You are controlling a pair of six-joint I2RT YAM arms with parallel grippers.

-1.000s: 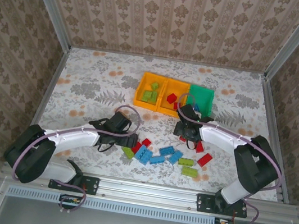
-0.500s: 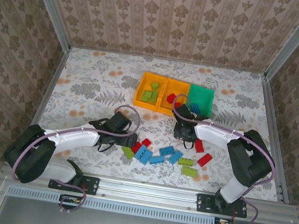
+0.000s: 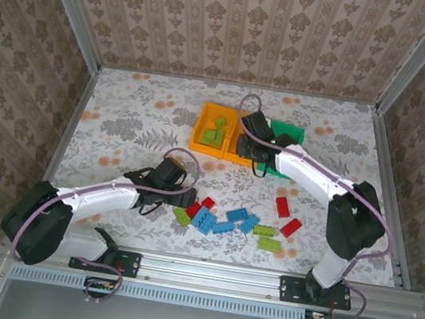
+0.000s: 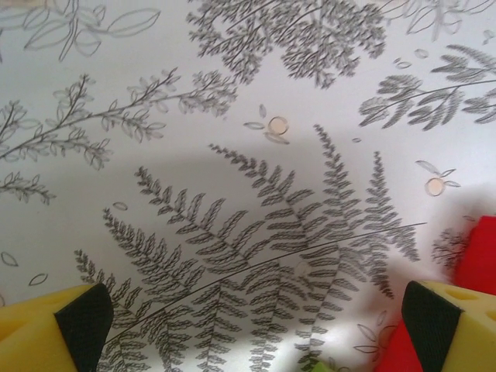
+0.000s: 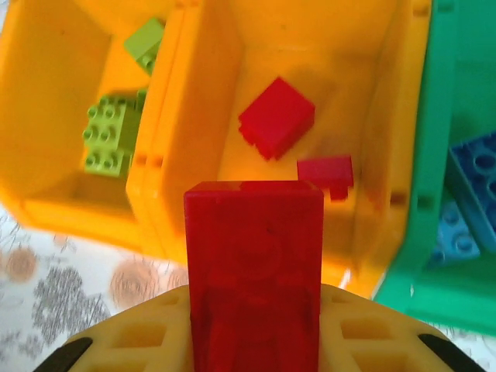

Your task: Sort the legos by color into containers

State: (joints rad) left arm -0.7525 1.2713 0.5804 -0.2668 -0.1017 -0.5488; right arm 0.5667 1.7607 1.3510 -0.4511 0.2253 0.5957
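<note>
right wrist view: delivering, right jaws pinch 1 red lego [image 5: 253, 271] just short of the middle bin [image 5: 225, 116], next needing release over it; left jaws gape empty.

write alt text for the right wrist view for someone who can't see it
The right gripper holds a red lego upright, facing the middle orange-yellow bin, which contains two red legos. The left orange-yellow bin holds lime green legos; the green bin on the right holds blue legos.
</note>
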